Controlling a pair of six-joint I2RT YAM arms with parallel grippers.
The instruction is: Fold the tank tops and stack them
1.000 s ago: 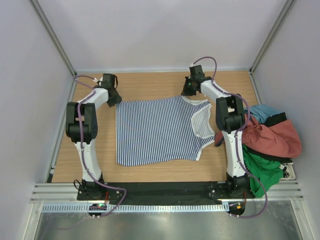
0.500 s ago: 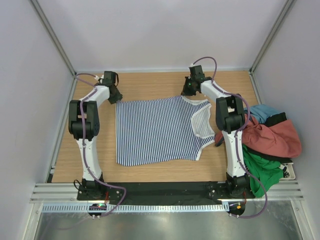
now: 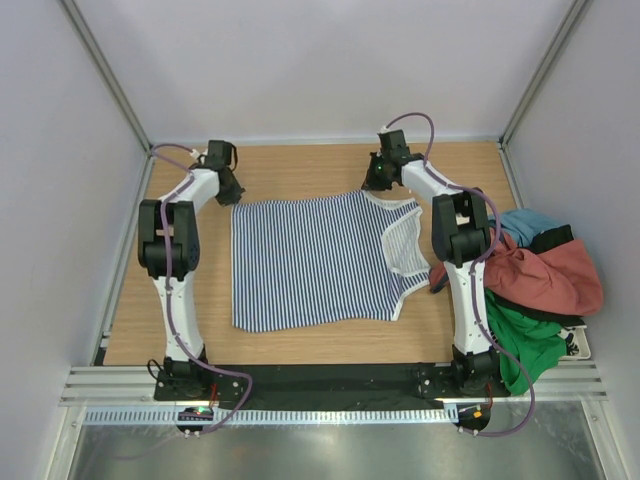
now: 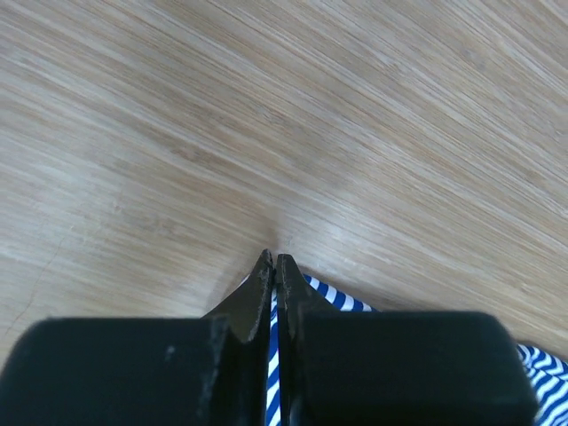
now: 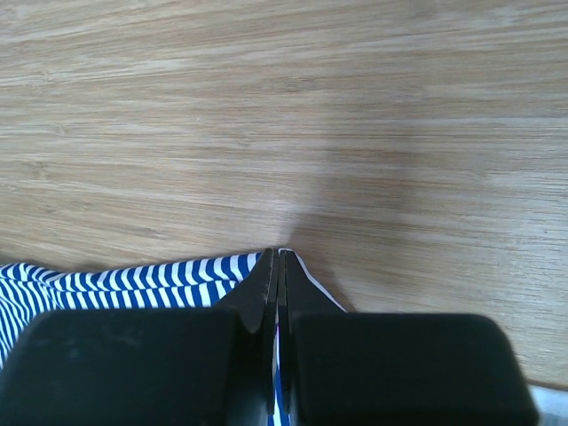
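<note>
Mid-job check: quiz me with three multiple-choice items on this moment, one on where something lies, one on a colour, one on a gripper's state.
1. Where on the table is the heap of loose garments?
A. At its right edge, beside the right arm
B. In its far left corner
C. Under the left arm

2. What colours does the striped tank top show?
A. Red and white
B. Navy and white
C. Green and black

3. How is the left gripper?
A. Open over bare wood
B. Shut on a red garment
C. Shut on the striped tank top's far corner

Answers:
1 A: the top view shows the heap just right of the right arm.
2 B: the top view and both wrist views show blue-and-white stripes.
3 C: the left wrist view shows its fingers meeting with striped cloth between them.
</note>
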